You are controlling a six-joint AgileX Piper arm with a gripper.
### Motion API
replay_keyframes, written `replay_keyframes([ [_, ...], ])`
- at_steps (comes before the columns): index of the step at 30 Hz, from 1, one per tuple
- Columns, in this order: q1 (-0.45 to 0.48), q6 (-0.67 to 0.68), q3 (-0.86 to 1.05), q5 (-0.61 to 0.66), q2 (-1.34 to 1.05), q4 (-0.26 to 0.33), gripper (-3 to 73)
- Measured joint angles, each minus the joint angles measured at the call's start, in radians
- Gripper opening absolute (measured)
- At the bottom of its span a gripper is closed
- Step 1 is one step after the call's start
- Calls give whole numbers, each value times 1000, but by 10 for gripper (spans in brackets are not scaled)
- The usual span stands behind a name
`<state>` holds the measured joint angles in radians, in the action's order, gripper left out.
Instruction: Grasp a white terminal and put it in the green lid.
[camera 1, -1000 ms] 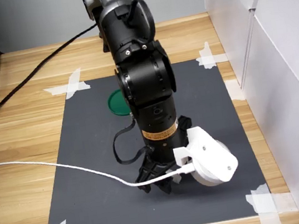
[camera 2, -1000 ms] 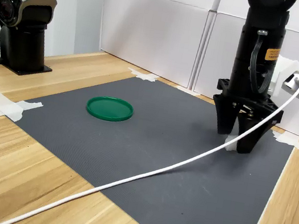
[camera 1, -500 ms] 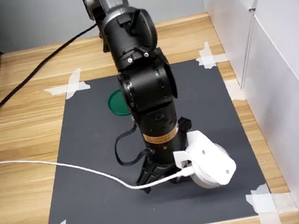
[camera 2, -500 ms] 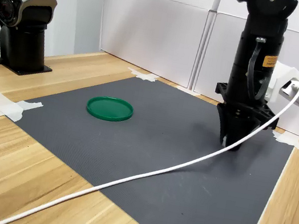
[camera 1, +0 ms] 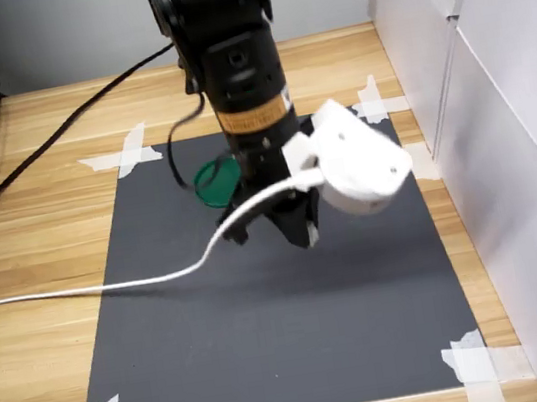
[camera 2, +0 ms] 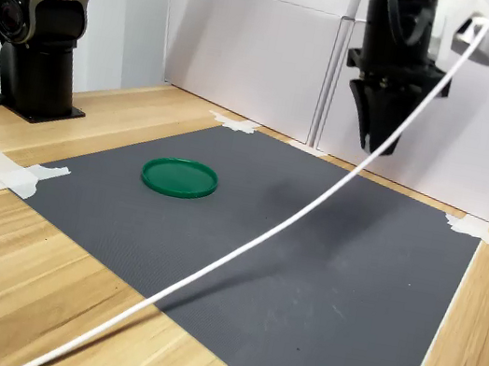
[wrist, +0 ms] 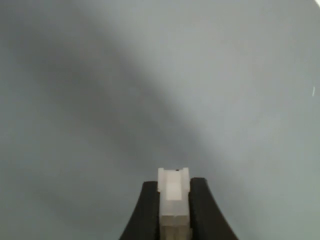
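While the arm hangs above the mat, the scene reads near to far as follows.

Claw: in the wrist view the claw (wrist: pixel 174 212) is clenched on the white terminal (wrist: pixel 173 192), its two dark fingers (wrist: pixel 148 210) pressed against the piece's two sides with no gap showing.

White terminal: a small translucent-white blocky piece, standing up between the fingertips and poking out past them; only blurred grey mat lies behind it. In both exterior views it is too small and hidden to make out.

Claw height: in the second exterior view the claw (camera 2: pixel 378 135) hangs well clear of the dark mat (camera 2: pixel 327 254), touching nothing below, its tips drawn together to a point.

White cable: a white cable (camera 2: pixel 242 249) runs from the white camera housing (camera 1: pixel 354 163) on the wrist, slanting down across the mat and off over the wooden counter (camera 1: pixel 21 238) toward the first exterior view's left.

Mat: a dark grey sheet held at its corners by white tape patches (camera 1: pixel 479 360).

Green lid: the green lid (camera 2: pixel 179 177) lies flat on the mat, well apart from the claw, toward the second exterior view's left; in the first exterior view the green lid (camera 1: pixel 213 183) is partly covered by the arm.

Arm base: the black and silver base (camera 2: pixel 43 24) stands on the counter beyond the mat's far corner.

Backdrop: white panels (camera 2: pixel 249 51) close off the far side.
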<state>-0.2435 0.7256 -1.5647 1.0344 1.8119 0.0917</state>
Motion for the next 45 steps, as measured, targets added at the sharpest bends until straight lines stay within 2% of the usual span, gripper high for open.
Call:
replay_keyframes([
  [5,0,28,188,-53,-175,0,88],
  [15,0,44,476,-58,-406,-2,88],
  [18,13,44,517,-57,-454,1,88],
  [24,124,62,554,-51,-512,1,88],
  [27,151,92,580,-36,-527,-1,88],
  [34,152,106,644,-1,-536,-4,88],
  [45,160,73,673,-9,-523,-49,88],
])
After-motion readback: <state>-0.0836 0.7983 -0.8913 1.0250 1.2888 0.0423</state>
